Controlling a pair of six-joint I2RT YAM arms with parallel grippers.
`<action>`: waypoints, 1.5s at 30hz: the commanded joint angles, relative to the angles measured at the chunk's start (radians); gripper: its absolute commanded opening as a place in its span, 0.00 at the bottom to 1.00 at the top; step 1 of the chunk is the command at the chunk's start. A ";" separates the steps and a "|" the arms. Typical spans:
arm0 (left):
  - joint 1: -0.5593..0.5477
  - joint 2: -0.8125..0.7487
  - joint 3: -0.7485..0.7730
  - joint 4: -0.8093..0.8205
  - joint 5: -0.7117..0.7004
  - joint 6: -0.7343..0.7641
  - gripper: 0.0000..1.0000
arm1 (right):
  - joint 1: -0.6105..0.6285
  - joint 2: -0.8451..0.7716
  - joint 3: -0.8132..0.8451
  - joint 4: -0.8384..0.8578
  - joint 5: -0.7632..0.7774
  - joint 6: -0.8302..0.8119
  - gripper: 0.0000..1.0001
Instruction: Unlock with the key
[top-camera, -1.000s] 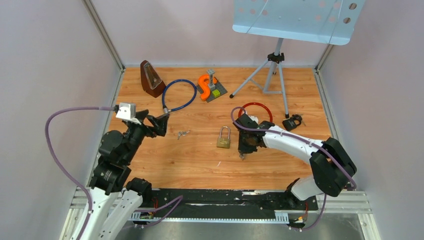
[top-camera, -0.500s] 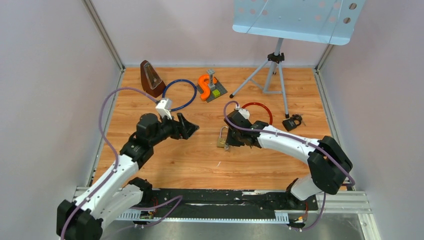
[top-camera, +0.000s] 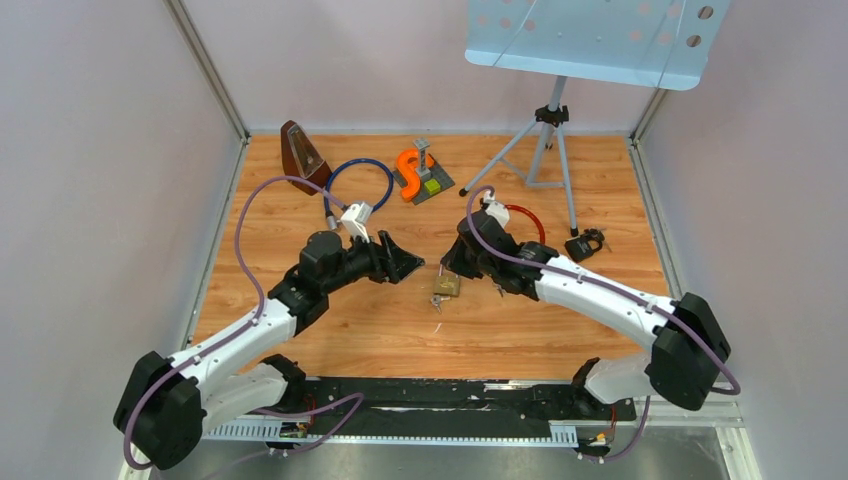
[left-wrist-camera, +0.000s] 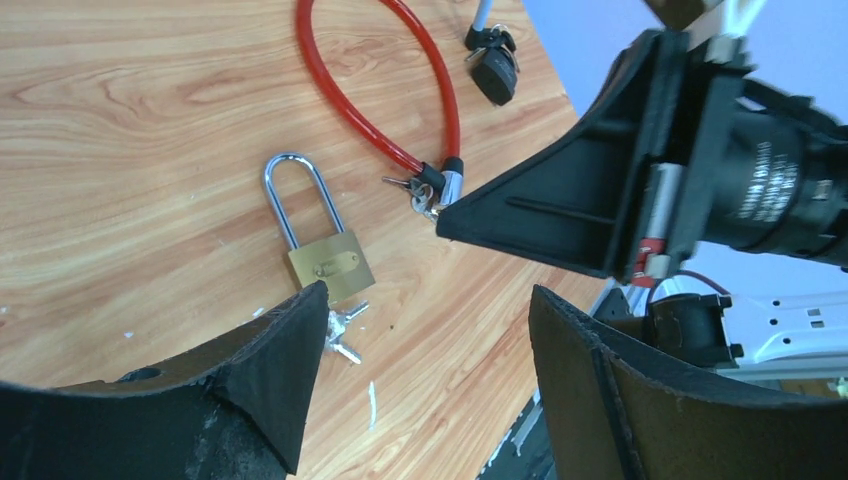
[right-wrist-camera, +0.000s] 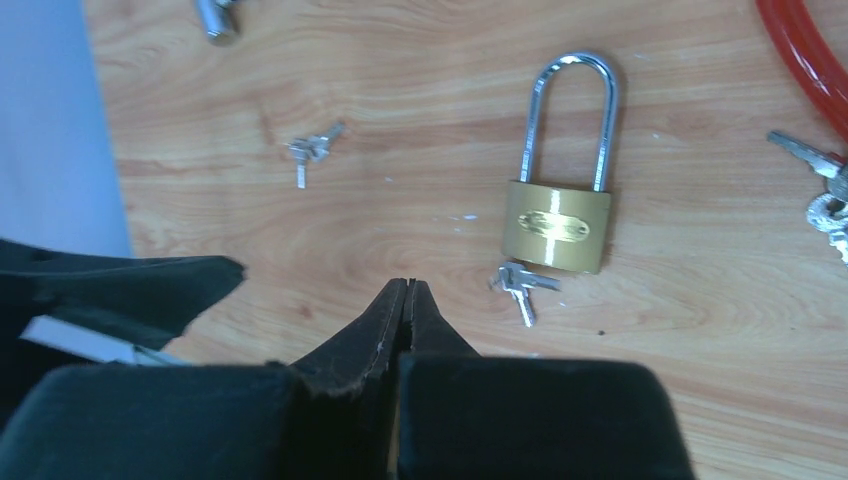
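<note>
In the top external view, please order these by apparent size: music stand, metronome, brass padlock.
Largest: music stand, though its raised tray sits nearer the camera.
Middle: metronome.
Smallest: brass padlock.

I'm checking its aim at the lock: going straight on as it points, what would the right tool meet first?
Most likely bare table, between the padlock and the loose keys: the shut right tool points past both. Depth is unclear.

Padlock (right-wrist-camera: 556, 225) flat at mid-table (top-camera: 350, 340), between left gripper (left-wrist-camera: 428, 295) and right gripper (right-wrist-camera: 405, 285); key bunch (right-wrist-camera: 520, 285) touching its near end, second key bunch (right-wrist-camera: 312, 150) to its left. Cable lock (top-camera: 520, 209) behind-right; metronome (top-camera: 303, 158) far left, music stand (top-camera: 545, 130) far right
</note>
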 joint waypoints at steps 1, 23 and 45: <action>-0.016 0.021 0.002 0.107 0.008 -0.029 0.79 | 0.007 -0.081 -0.015 0.127 0.014 0.056 0.00; -0.017 -0.028 0.101 -0.267 -0.203 0.096 0.90 | -0.191 -0.036 -0.088 -0.144 0.117 -0.084 0.63; -0.017 -0.059 0.099 -0.339 -0.242 0.126 0.93 | -0.388 0.314 0.004 -0.212 0.168 0.014 0.37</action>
